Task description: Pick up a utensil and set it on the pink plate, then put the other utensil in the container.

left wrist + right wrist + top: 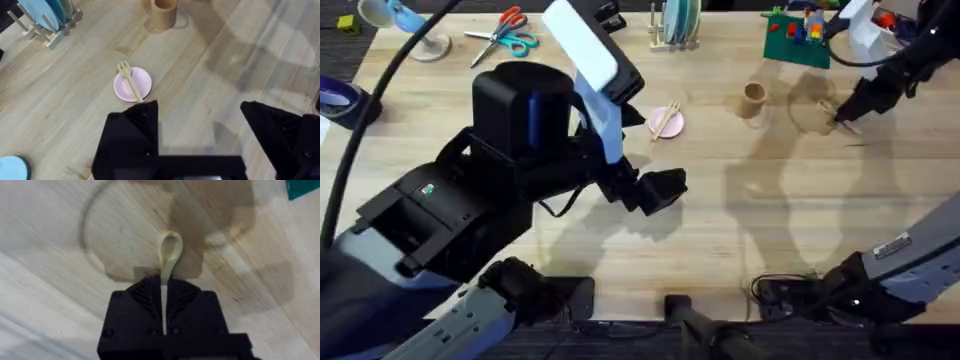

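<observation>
The right gripper (164, 311) clamps the handle of the wooden spoon (169, 254), whose bowl juts out over the bare table (45, 295) in the right wrist view; from overhead the spoon is barely discernible. The left gripper (200, 135) hangs with fingers spread and empty, near the pink plate (142, 81), where the fork (129, 80) lies. The container (752, 98) stands between plate and spoon.

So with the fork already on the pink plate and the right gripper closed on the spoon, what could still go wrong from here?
The right gripper pinches the spoon only by its slim handle, so it could pivot or slip in transit. The container is narrow, so a tilted spoon may catch the rim or tip it. The fork overhangs the pink plate and could roll off if the table is jolted.
</observation>
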You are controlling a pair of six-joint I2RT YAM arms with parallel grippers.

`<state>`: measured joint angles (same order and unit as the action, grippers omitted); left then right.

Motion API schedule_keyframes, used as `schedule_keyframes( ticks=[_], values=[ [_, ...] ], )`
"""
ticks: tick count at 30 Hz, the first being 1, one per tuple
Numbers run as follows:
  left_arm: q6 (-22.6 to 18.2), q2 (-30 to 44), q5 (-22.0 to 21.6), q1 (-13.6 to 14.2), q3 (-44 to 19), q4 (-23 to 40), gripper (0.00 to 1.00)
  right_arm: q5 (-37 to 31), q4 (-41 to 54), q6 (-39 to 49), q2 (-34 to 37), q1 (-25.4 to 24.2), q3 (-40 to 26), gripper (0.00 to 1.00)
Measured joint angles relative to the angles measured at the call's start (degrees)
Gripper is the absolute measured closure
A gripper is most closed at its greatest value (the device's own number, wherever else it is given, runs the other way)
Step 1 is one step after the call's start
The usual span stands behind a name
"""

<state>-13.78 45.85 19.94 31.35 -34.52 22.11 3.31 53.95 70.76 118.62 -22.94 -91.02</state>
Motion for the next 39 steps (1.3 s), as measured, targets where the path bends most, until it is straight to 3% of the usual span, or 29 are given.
schedule_keyframes(
  ticks=[8,13,23,29,39],
  values=[
    [0.0,0.0,0.0,0.0,0.0,0.0,0.007,0.3,-0.4,-1.3,-0.1,0.0,0.0,0.977],
    [0.0,0.0,0.0,0.0,0.0,0.0,0.006,4.4,-0.8,-1.8,-1.7,-0.1,0.0,0.975],
    [0.0,0.0,0.0,0.0,0.0,0.0,0.006,19.7,0.0,-2.0,-10.8,-1.6,0.0,0.975],
    [0.0,0.0,0.0,0.0,0.0,0.0,0.007,33.3,4.6,1.6,-11.0,-4.8,0.0,0.975],
    [0.0,0.0,0.0,0.0,0.0,0.0,0.006,49.6,7.5,8.6,-11.0,-7.0,0.0,0.975]
  ],
)
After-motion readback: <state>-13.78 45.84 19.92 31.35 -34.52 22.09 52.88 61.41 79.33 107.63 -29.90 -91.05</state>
